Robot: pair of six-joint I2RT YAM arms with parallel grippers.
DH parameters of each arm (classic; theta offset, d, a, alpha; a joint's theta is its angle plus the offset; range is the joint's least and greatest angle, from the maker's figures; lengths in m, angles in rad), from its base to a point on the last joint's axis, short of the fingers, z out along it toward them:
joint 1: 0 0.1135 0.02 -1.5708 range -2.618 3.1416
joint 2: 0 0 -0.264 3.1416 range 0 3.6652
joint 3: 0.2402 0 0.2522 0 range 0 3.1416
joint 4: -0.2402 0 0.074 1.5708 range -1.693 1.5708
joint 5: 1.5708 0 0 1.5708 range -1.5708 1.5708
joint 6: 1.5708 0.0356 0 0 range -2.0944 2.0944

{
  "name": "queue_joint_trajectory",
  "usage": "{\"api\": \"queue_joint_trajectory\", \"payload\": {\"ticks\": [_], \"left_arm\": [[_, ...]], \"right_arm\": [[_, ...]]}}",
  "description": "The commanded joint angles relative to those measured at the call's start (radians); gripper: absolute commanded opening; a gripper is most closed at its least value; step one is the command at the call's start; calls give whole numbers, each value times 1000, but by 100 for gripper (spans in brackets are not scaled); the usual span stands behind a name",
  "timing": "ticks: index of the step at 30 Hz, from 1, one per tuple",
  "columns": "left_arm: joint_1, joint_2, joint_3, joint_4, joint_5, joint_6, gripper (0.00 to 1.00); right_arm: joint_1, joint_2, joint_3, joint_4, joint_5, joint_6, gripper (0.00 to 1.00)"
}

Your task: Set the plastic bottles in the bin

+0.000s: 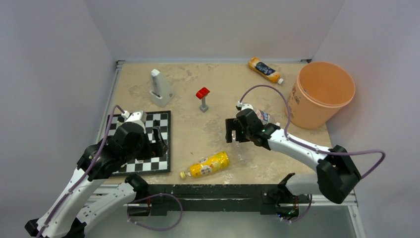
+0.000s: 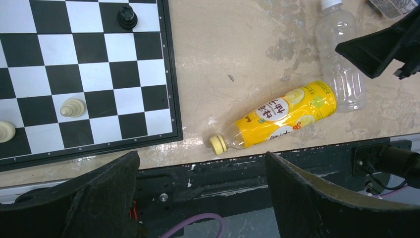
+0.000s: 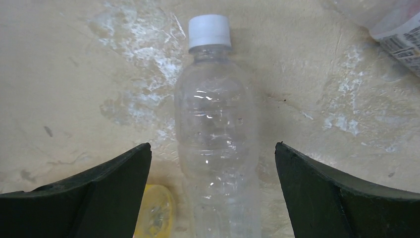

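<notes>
Right gripper [image 3: 210, 148] spread wide over clear white-capped plastic bottle [image 3: 216, 114] lying on beige table [image 3: 74, 74]. Left gripper [image 2: 200, 157] apart, empty. Yellow labelled bottle [image 2: 277, 116] lies at near edge; round peach-orange bin [image 1: 311, 111] far right.

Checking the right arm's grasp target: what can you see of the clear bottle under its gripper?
The clear bottle is transparent ribbed plastic with a white cap and no label, and it looks empty. It lies on its side on the table, cap toward the far edge. The open right gripper straddles it without visibly touching. Its base end sits beside the yellow bottle; contact unclear.
</notes>
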Motion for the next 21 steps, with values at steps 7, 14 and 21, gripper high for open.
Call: {"api": "queue_joint_trajectory", "payload": {"ticks": [7, 14, 21], "left_arm": [[-4, 20, 9, 10, -21, -10, 100], [-3, 21, 17, 0, -40, 4, 100], [-3, 42, 30, 9, -30, 15, 100]], "right_arm": [[8, 117, 31, 30, 66, 20, 65], [9, -52, 144, -109, 94, -12, 53], [-128, -249, 468, -333, 326, -125, 51]]}}
